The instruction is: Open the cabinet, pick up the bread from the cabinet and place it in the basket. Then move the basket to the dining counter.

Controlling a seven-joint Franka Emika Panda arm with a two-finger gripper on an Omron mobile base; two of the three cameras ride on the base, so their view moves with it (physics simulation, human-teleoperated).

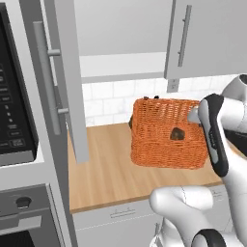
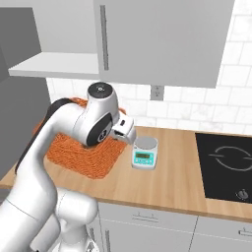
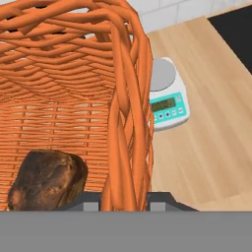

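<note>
The orange woven basket [image 1: 164,140] [image 2: 83,152] is held up by my gripper above a wooden worktop [image 1: 106,173] below the cabinet. Inside it, on its floor, lies the dark brown bread [image 1: 177,134] [image 3: 47,179]. In the hand view my gripper [image 3: 125,203] straddles the basket's right wall [image 3: 128,123], one fingertip [image 3: 91,202] inside and the other outside, both pressed against the weave. The cabinet's grey door [image 1: 67,72] with its bar handle [image 1: 48,72] is swung open, showing a bare white shelf [image 1: 120,65] [image 2: 54,64].
A small kitchen scale [image 2: 145,152] [image 3: 167,98] sits just right of the basket. A black cooktop [image 2: 226,167] lies farther right. A closed grey cabinet [image 1: 207,38] [image 2: 162,39] hangs above. A microwave [image 1: 14,96] stands left.
</note>
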